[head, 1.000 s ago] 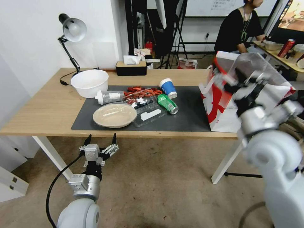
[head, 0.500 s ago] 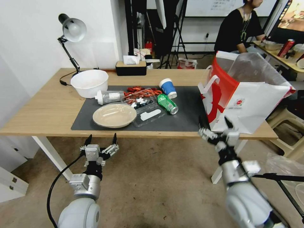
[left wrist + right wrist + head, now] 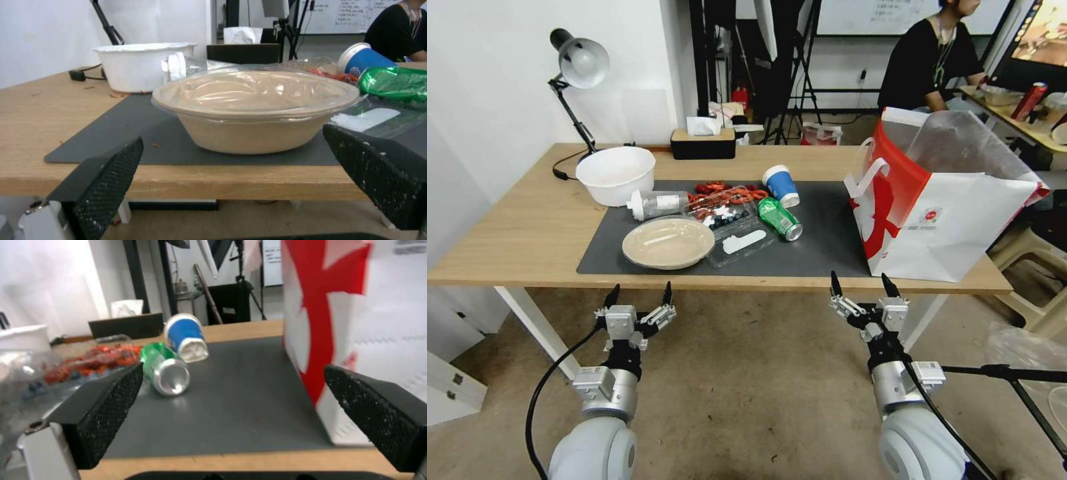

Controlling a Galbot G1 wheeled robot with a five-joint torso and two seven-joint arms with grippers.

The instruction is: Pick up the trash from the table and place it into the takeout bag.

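Silver desk lamp (image 3: 582, 63) at far left corner; white bowl (image 3: 616, 175) beside it; black tissue box (image 3: 703, 143), apparently wood-topped, along far edge.

No words or numbers can be read. The takeout bag (image 3: 940, 220), at the right of the frame, carries a small round red logo with tiny illegible print beneath. The whiteboard (image 3: 894, 13) at the top edge bears handwriting too small to make out.
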